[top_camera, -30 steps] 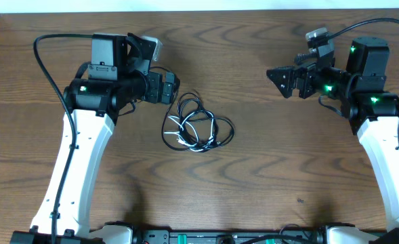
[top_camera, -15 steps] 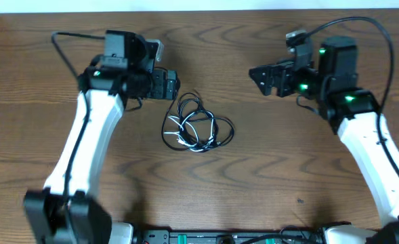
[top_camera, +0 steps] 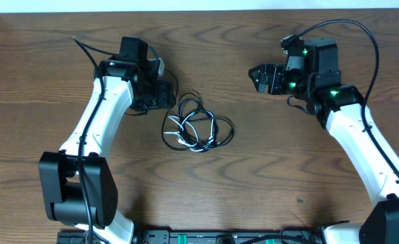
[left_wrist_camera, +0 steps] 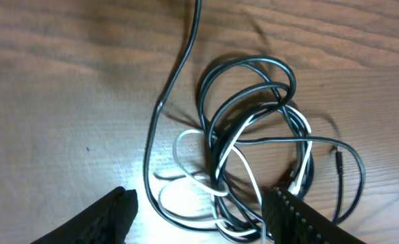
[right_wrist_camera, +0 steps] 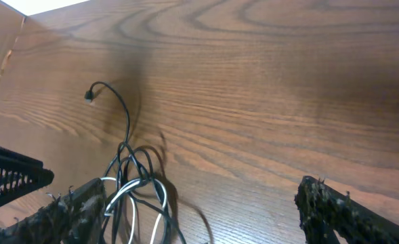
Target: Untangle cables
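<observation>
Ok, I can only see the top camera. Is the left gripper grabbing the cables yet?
Observer: No. In the left wrist view the left gripper is open. The lower loops of the black cable lie on the table below its fingers, not pinched.
Operator: Where is the white one stuck?
Observer: The white cable threads through the black cable's loops near the middle.
Operator: Is there a loose end anywhere?
Observer: Yes. The right wrist view shows a plug end of the black cable lying free on the table, well apart from the loops.
</observation>
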